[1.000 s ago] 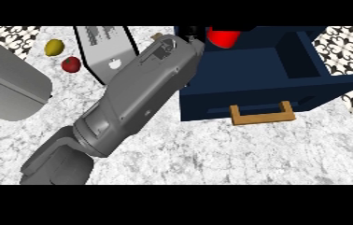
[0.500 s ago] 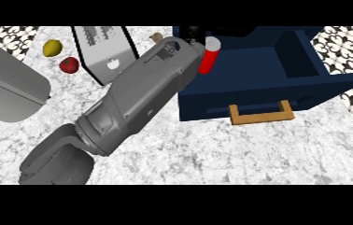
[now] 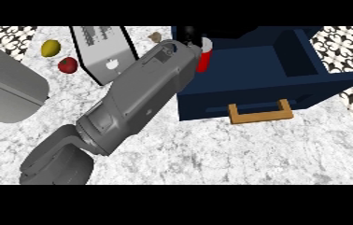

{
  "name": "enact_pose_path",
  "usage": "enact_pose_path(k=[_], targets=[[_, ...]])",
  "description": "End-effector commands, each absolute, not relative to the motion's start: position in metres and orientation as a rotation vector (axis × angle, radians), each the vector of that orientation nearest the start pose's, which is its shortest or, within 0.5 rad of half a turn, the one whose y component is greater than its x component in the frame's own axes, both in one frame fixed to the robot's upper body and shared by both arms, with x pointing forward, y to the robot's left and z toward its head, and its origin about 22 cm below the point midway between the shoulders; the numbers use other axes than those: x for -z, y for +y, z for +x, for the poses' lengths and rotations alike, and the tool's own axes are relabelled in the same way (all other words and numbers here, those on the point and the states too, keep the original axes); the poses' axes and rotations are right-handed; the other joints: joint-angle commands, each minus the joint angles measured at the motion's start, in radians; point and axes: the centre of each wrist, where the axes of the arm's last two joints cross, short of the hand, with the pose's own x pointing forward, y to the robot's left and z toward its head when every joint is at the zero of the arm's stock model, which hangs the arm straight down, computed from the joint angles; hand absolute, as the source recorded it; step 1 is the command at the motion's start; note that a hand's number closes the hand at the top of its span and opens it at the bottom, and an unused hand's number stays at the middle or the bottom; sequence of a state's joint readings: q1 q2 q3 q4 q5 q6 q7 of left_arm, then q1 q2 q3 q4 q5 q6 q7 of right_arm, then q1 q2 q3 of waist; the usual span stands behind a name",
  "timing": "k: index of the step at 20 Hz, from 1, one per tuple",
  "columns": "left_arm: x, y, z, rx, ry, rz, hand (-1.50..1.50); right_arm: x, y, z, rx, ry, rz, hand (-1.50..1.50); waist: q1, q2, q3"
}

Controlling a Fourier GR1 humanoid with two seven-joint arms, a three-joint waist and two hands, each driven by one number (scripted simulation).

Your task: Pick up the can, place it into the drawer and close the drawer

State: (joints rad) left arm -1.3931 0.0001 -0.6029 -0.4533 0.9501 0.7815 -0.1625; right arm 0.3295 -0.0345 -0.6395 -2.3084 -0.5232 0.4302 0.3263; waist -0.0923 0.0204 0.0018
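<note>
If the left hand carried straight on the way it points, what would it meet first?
Probably the open dark blue drawer: the left hand, no longer holding the red cylindrical can, points toward its rear wall, though height is unclear.

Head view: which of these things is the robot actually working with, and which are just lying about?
Part of the job:
- red can, no longer held by the left hand
- open blue drawer

Just lying about:
- lemon
- red fruit
- white flat device
- grey object at the left edge
</note>
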Motion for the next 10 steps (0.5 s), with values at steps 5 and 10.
enact_pose_path(k=[5, 10], targets=[[-0.170, -0.013, 0.421, -0.114, -1.670, 0.014, -1.50, -0.160, -0.354, 0.093, -0.147, -1.948, -0.319, -1.50, 0.009, 0.001, 0.000], [-0.165, -0.015, 0.417, -0.124, -1.719, -0.011, -1.50, -0.168, -0.342, 0.101, -0.295, -2.018, -0.316, -1.50, 0.015, -0.001, 0.000]])
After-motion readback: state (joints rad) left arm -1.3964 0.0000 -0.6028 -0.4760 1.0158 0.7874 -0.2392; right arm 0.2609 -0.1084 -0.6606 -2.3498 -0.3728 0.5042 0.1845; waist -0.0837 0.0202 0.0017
